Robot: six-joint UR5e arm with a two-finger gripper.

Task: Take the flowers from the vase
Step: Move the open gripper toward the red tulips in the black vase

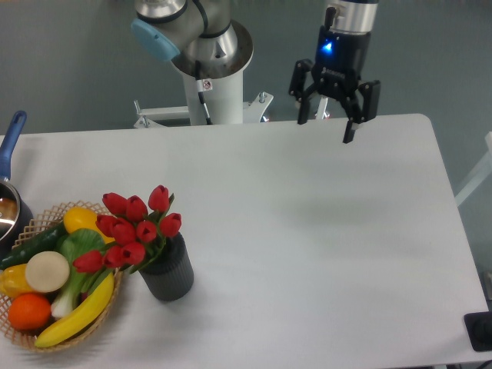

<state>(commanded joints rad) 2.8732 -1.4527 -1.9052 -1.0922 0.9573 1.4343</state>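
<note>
- The gripper (326, 129) hangs in the air over the far edge of the table (323, 231), a bit to the right of the middle.
- Its fingers are spread wide and it holds nothing.
- The flowers (132, 229) are at the near left of the table, standing in the vase (169, 273).
- The red buds sit in a bunch on top and lean a little to the left, over the basket (34, 338) just beside the vase.
- The vase stands upright, so the stems go down into it, mostly up and down.
- From the gripper, the flowers are well apart: a long way to the left and toward the near side.
- I think the gripper has to cross most of the table first, then come down from above so the stems slide straight up and out.
- The basket of fruit and vegetables is close on the left, so the fingers may bump it.
- A blue-handled pot (9, 192) sits at the left edge.
</note>
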